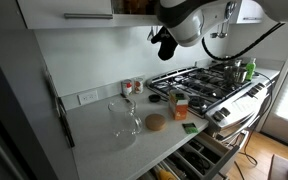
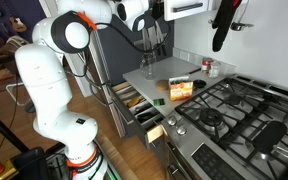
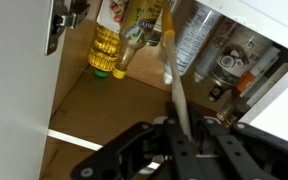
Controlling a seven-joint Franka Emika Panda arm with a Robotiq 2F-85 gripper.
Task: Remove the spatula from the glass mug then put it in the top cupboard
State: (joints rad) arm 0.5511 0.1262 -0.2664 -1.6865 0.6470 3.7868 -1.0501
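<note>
In the wrist view my gripper is shut on the pale wooden handle of the spatula. The spatula stands upright, and its yellowish end rises among the bottles at the top of the picture. It is at the mouth of the open top cupboard, above the brown shelf floor. In both exterior views the gripper's fingers are out of sight, up at the white top cupboard. The glass mug stands on the grey counter below, holding nothing that I can see.
On the cupboard shelf stand a yellow oil bottle, a dark bottle, clear bottles and cans. The white cupboard door is open at the left. On the counter are a brown disc, small jars and a box, with the stove and open drawers beside it.
</note>
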